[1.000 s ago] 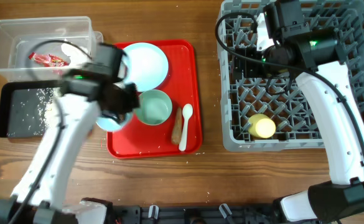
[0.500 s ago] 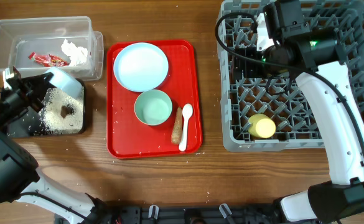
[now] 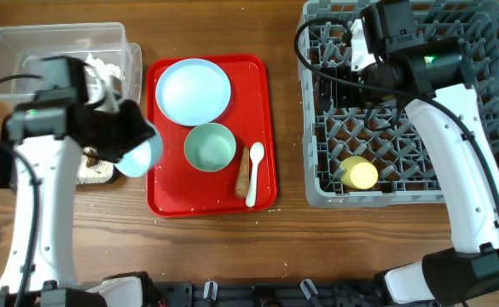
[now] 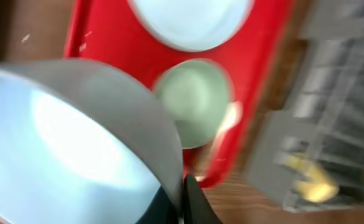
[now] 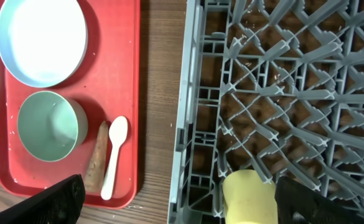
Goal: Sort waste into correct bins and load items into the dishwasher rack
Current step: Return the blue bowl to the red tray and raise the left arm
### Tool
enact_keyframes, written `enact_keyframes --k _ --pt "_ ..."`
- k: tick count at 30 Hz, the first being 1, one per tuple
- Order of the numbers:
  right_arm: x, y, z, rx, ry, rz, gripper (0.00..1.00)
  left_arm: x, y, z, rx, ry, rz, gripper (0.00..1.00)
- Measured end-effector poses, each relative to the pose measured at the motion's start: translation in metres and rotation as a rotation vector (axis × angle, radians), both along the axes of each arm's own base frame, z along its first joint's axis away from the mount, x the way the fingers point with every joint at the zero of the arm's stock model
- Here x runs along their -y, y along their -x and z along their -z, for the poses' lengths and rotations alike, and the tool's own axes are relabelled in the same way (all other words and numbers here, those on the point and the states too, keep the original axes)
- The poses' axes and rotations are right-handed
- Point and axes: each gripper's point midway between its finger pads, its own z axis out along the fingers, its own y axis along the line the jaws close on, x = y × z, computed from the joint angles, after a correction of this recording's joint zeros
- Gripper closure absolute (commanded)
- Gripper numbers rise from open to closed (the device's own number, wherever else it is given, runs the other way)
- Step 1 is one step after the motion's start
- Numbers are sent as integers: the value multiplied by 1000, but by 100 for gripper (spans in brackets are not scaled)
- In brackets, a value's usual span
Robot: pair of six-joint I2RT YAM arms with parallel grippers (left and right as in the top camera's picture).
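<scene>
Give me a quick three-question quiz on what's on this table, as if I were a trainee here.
1. True or false: the yellow cup sits in the grey rack.
2. What lies right beside the white spoon on the red tray? A. a brown-orange stick B. a red wrapper C. crumpled tissue
3. Fill in: the left claw is gripping the rim of a pale blue ____.

Key: 1 true; 2 A; 3 bowl
</scene>
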Motion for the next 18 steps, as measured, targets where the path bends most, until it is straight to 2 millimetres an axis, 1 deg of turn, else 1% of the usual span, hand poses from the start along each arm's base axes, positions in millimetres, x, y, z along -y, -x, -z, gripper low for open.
enact_keyframes --k 1,3,4,5,6,7,8,9,10,11,14,16,18 --pt "0 0 0 1 2 -6 0 7 9 19 -64 -69 7 96" --pt "0 -1 0 7 5 -16 0 10 15 42 -105 -140 -11 96" --pt "-1 -2 -1 13 4 -16 1 14 22 59 -134 -166 -7 96" --pt "-1 -3 -1 15 3 -16 1 18 27 70 -153 -176 -1 96" --pt "-1 -4 -2 19 1 -16 1 20 28 77 -154 -181 -2 96" --pt "-2 -5 -2 23 -3 -18 0 24 28 93 -145 -189 -4 96" --pt "-3 -5 -2 25 -6 -19 1 26 34 104 -164 -192 1 96" --pt "-4 -6 -3 28 -14 -22 0 29 37 110 -167 -192 6 96" --pt "-6 -6 -4 32 -22 -25 1 33 34 110 -153 -193 13 96" --pt "-9 -9 -6 43 -40 -32 1 40 29 109 -121 -190 33 94" --pt "-14 -12 -8 57 -66 -42 1 54 29 110 -106 -192 72 81" --pt "-22 -14 -12 69 -105 -60 0 58 32 118 -135 -199 89 79" --pt "-29 -16 -13 71 -145 -79 1 57 37 121 -165 -205 91 78"
